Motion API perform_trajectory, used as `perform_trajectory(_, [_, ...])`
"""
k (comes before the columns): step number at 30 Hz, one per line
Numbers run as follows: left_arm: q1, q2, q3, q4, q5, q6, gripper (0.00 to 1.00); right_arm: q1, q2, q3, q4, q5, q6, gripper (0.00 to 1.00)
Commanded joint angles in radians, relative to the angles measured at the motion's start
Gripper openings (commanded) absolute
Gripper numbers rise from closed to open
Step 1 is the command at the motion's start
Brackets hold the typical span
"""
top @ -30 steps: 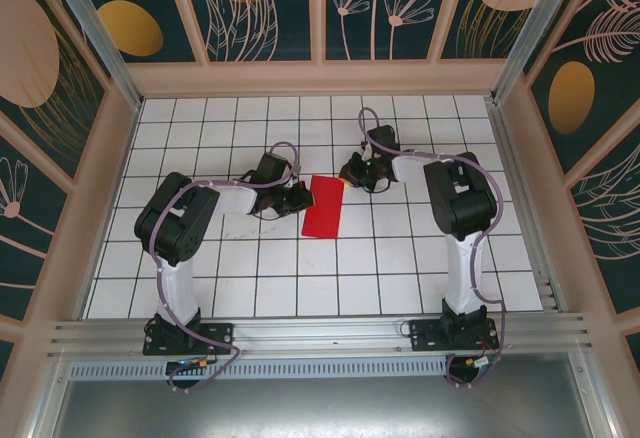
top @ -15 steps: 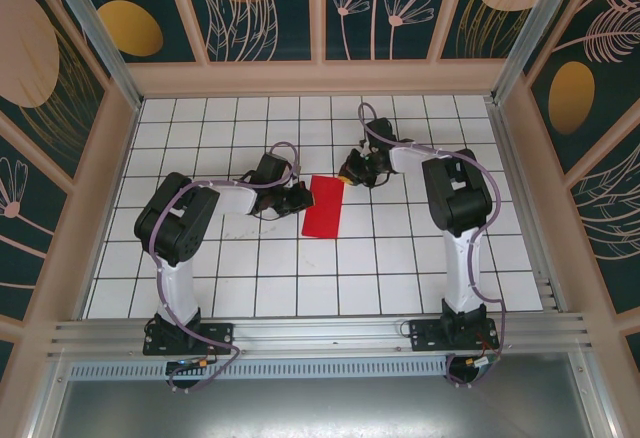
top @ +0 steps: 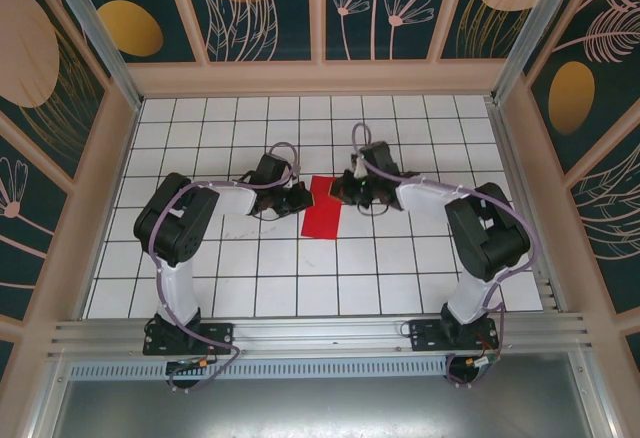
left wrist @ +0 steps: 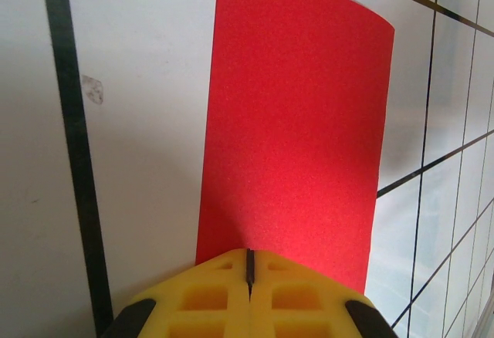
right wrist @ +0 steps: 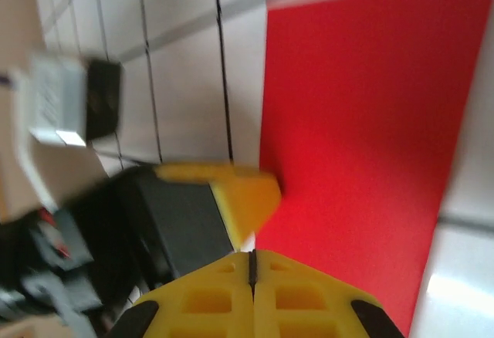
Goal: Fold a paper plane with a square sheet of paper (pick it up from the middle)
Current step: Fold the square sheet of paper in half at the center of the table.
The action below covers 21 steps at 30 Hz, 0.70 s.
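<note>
A thin bright red paper sheet [top: 323,208], a narrow rectangle, lies flat on the white gridded bench [top: 250,278]. The left gripper [top: 303,198] and right gripper [top: 338,190] sit at its opposite edges, jaws together.

paper: red sheet [top: 323,208], plain, seen as a narrow rectangle | pose: flat on bench [top: 400,258], far edge slightly curved | place: between left pincer [top: 300,198] and right pincer [top: 342,188], its edges reaching under both tips
</note>
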Motion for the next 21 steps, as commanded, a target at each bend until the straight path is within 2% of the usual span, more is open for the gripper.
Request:
perform_trajectory(1, [-0.007,0.020,-0.050,-0.138,-0.039,0.014,0.00,0.042,-0.034,-0.089,0.073,0.012,0.065,0.06])
perform_trajectory(4, [-0.006,0.019,-0.048,-0.138,-0.038,0.013,0.00,0.062,-0.034,-0.139,0.107,0.003,0.085,0.05])
perform_trajectory(13, [-0.006,0.008,-0.047,-0.132,-0.026,0.004,0.00,0.076,0.031,-0.206,0.001,0.044,0.031,0.04])
perform_trajectory(21, [-0.007,-0.092,-0.094,-0.090,-0.020,-0.044,0.00,0.048,0.044,-0.156,-0.128,0.007,-0.193,0.04])
